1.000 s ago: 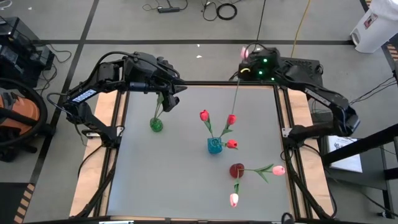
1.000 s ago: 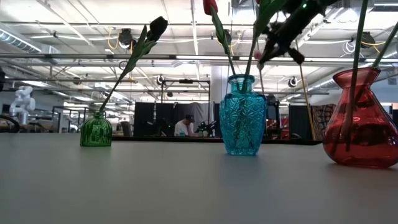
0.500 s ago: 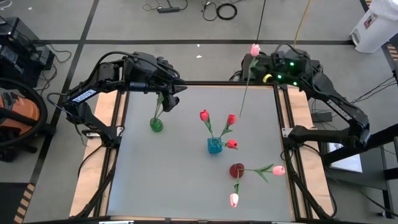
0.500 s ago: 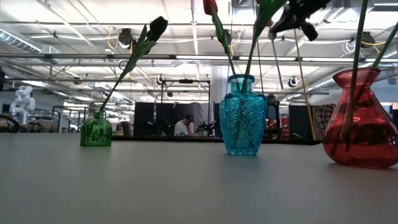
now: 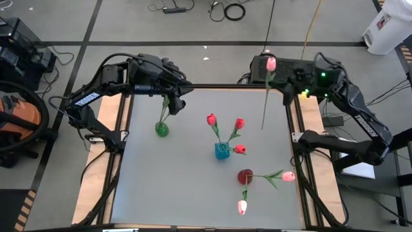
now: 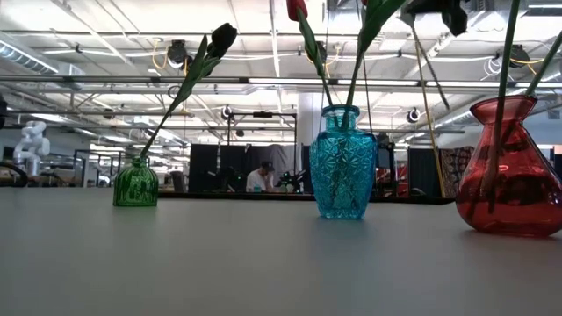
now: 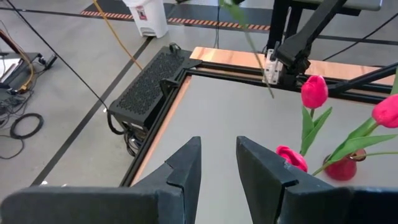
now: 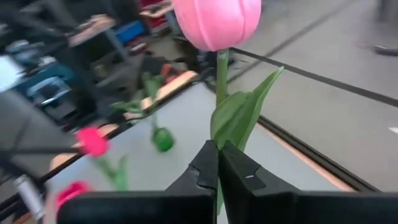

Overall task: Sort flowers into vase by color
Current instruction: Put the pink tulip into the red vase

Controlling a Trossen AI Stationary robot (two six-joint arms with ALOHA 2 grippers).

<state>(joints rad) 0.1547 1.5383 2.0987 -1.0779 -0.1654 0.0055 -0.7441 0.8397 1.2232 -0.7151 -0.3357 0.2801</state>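
Note:
My right gripper (image 5: 278, 89) is shut on a pink tulip (image 5: 271, 63), held high over the table's far right corner. In the right wrist view its bud (image 8: 217, 22) stands above my fingers. A green vase (image 5: 161, 129) holds one dark tulip (image 6: 222, 37). Three red tulips stand in the blue vase (image 5: 222, 151). The red vase (image 5: 245, 176) has two pink tulips (image 5: 288, 176) leaning out over its rim. My left gripper (image 7: 217, 168) hangs open and empty above the far left, beside the green vase. My right gripper pinches the pink tulip's stem (image 8: 222, 134) between its two fingers, just below the bud where the leaf (image 8: 239, 115) branches off. The fingers come roughly level from the table's right side and lie across the stem. The tulip is lifted clear, bud up, its long stem (image 6: 426, 96) hanging below.
The table (image 5: 187, 187) is grey with a black frame and wooden side strips. A black box (image 5: 257, 64) sits beyond the far edge. In the low view a person (image 6: 260, 178) sits far off in the room.
My right gripper has drawn back toward the table's right edge and risen, rolling as it went. It has carried the pink tulip with it. The whole tulip has shifted right, and its stem now hangs steeper.

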